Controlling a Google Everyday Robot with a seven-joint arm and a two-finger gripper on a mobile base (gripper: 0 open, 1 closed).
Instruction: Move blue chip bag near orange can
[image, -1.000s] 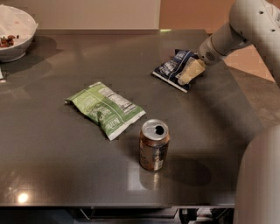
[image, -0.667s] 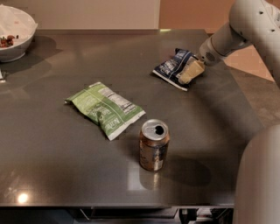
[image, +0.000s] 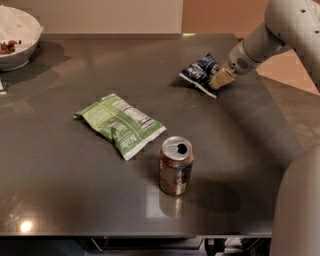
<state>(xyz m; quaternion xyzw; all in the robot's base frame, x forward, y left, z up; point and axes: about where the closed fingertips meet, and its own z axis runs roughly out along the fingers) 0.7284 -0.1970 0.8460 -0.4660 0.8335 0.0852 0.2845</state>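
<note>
Working the grasp step, with pincer (image: 220, 79) touching the blue chip bag (image: 199, 71) just beside it, hold impossible to tell; calls next for a firm grip and carry toward the orange can (image: 176, 166), well apart from pincer, camera-side.

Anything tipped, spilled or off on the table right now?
Nothing stands out. The orange can stands upright, the green chip bag lies flat, and the blue chip bag lies farther back with the gripper at its edge. No spill shows.
</note>
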